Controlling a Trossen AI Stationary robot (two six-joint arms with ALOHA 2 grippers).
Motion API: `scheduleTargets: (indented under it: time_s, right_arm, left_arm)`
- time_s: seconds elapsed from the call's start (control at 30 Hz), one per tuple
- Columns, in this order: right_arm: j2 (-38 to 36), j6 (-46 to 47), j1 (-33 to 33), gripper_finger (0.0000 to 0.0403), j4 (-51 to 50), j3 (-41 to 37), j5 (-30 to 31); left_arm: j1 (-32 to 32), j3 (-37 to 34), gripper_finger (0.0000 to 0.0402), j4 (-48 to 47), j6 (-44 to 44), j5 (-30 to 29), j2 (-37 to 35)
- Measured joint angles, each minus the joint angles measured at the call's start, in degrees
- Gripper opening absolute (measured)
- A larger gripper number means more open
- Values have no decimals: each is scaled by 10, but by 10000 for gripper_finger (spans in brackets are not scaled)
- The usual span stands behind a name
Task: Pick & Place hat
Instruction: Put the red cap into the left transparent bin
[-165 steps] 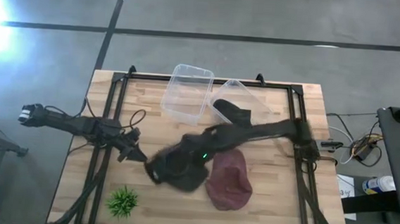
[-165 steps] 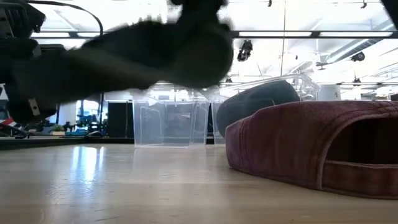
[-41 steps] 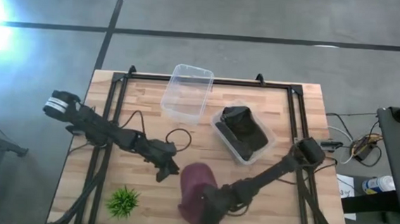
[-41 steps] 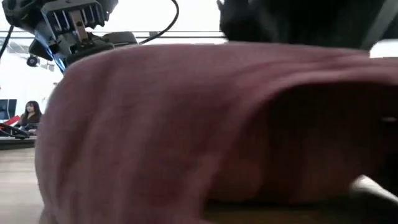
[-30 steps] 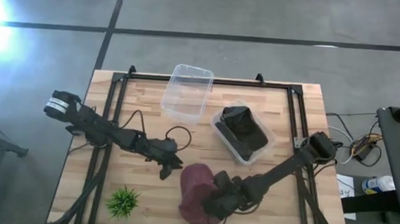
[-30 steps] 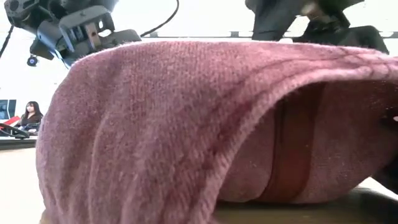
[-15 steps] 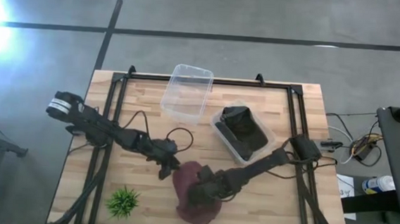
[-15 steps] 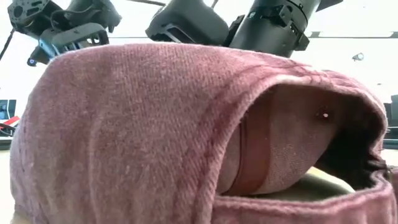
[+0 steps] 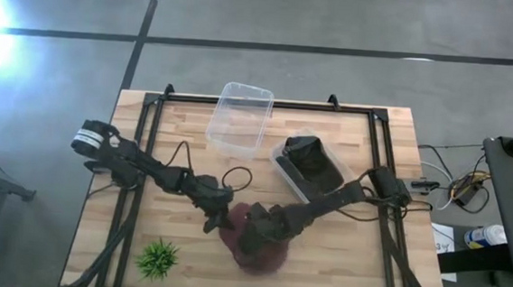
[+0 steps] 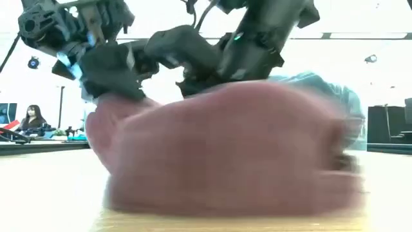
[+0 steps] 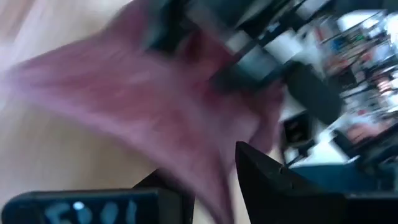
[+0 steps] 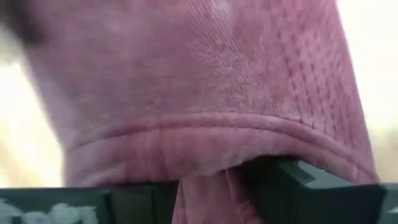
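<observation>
The maroon hat (image 9: 262, 257) lies bunched near the table's front edge, at its middle; in the low view the hat (image 10: 232, 154) is blurred and seems low on the wood. My left gripper (image 9: 218, 220) is at the hat's left edge and my right gripper (image 9: 257, 232) is over its far part. Both are part open. My left gripper has the hat's left edge (image 11: 205, 177) between its two fingers, coming slanting down from the table's left. The cloth rises in a peak (image 10: 106, 106) to the fingers. My right gripper has the hat's stitched rim band (image 12: 208, 158) between its two fingers, slanting down from the table's right. The crown spreads out beyond the fingers.
An empty clear box (image 9: 240, 115) stands at the far middle. Right of it a second clear box (image 9: 283, 154) holds a dark hat (image 9: 311, 168). A small green plant (image 9: 158, 259) sits at the near left. A person (image 10: 29, 119) sits in the room beyond.
My right gripper has come down onto the hat. The hat has slid left to my left gripper and turned about: its opening, which faced the low camera, now shows at the hat's right end in that view.
</observation>
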Motion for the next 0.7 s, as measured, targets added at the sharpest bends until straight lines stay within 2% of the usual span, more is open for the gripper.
scheduleTargets:
  time_s: [0.17,0.3,0.37,0.47,0.57,0.63,0.7]
  right_arm:
    - [-1,-40,-9,171,-9,17,1]
    - [-34,-72,-8,171,-46,26,0]
    - [-64,-95,-4,171,-71,27,2]
    - [-119,-136,0,171,-106,26,15]
    - [-192,-158,0,171,-130,26,30]
    - [-245,-166,3,171,-138,27,58]
    - [-293,-175,13,171,-150,28,112]
  left_arm:
    - [0,-1,92,16,-33,-10,-31]
    - [0,-1,40,-27,-35,-43,-88]
    - [0,0,14,-76,-29,-66,-126]
    - [-1,7,11,-143,-21,-97,-194]
    - [-1,28,8,-189,-5,-103,-273]
    - [-1,42,8,-201,16,-109,-324]
    - [-2,55,7,-207,34,-143,-369]
